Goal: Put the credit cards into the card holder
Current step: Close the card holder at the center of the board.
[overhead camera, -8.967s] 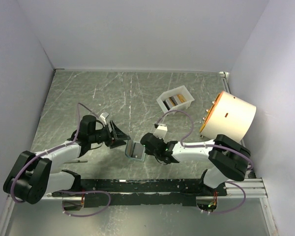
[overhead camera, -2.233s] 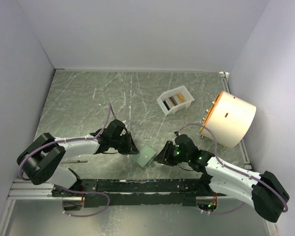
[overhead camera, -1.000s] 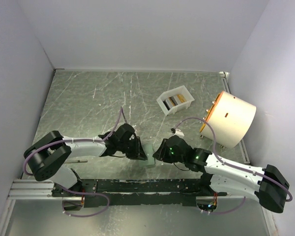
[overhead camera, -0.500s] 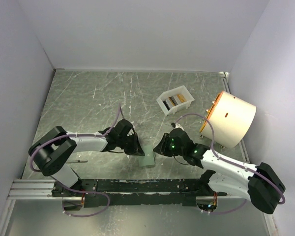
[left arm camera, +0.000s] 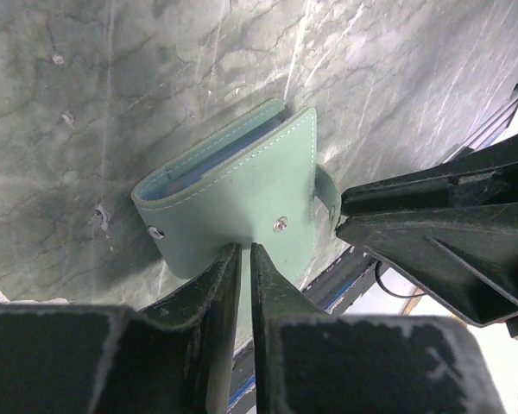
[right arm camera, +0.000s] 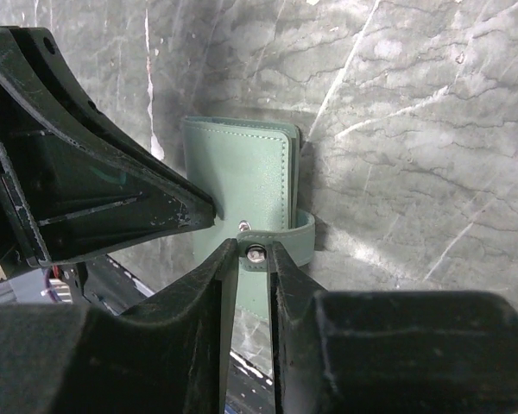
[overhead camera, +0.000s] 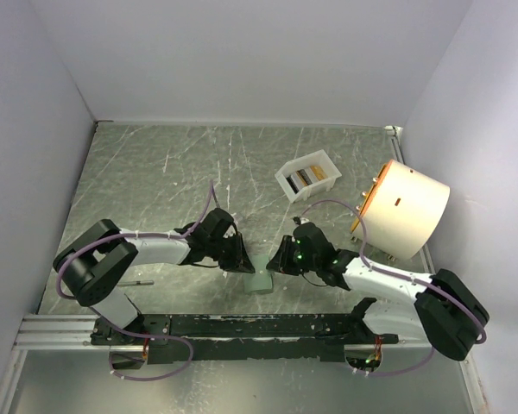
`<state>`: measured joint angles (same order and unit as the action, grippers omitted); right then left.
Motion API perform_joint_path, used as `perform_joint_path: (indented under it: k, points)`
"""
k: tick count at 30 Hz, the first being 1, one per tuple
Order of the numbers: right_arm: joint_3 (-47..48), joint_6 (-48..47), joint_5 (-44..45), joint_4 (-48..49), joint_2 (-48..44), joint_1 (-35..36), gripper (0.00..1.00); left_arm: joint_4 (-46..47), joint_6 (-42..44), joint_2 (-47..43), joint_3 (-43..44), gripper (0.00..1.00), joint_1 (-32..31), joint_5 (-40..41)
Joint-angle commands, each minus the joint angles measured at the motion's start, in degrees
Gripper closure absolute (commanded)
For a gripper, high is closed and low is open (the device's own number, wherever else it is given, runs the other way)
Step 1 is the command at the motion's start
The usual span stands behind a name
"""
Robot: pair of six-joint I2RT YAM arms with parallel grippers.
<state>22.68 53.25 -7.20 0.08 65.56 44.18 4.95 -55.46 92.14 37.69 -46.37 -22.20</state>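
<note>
The card holder is a sage-green wallet lying folded on the table between both arms. In the left wrist view it shows two snap studs and pale blue inside edges. My left gripper is shut, its tips resting on the wallet's cover. My right gripper is part open by the wallet's strap, at the snap tab. The credit cards, gold and dark, stand in the white tray at the back. In the top view the left gripper and right gripper meet over the wallet.
A large cream cylinder with an orange rim lies at the right, beside the right arm. The black base rail runs along the near edge just in front of the wallet. White walls close in the table on three sides.
The wallet, held up open between the grippers nine seconds ago, now lies folded on the table. In the last second the right gripper moved in onto the strap; the left stayed on the cover.
</note>
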Motion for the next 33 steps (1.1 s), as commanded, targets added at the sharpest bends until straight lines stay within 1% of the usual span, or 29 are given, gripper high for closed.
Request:
perform_joint_path:
  k: [1, 16, 20, 25, 33]
  points:
    - [-0.3, -1.6, -1.4, 2.4, 0.9, -0.5, 0.80, 1.4, 1.0, 0.6, -0.9, 0.78, 0.3, 0.4]
    - [0.0, -2.8, -4.8, 4.0, 4.9, -0.5, 0.82, 1.7, 0.8, 0.1, -1.2, 0.78, 0.2, 0.6]
    - [1.8, -3.7, -4.9, 1.1, 4.4, -0.5, 0.82, 1.7, 0.8, 0.2, -1.3, 0.78, 0.3, 0.6]
    - [3.7, -4.1, -1.5, -3.4, 2.5, -0.5, 0.82, 1.7, 0.9, 0.2, -1.3, 0.78, 0.3, 0.6]
    - [4.6, -4.5, -2.9, -1.5, 5.4, -0.5, 0.84, 1.7, 1.0, 0.8, -1.0, 0.77, 0.3, 0.3]
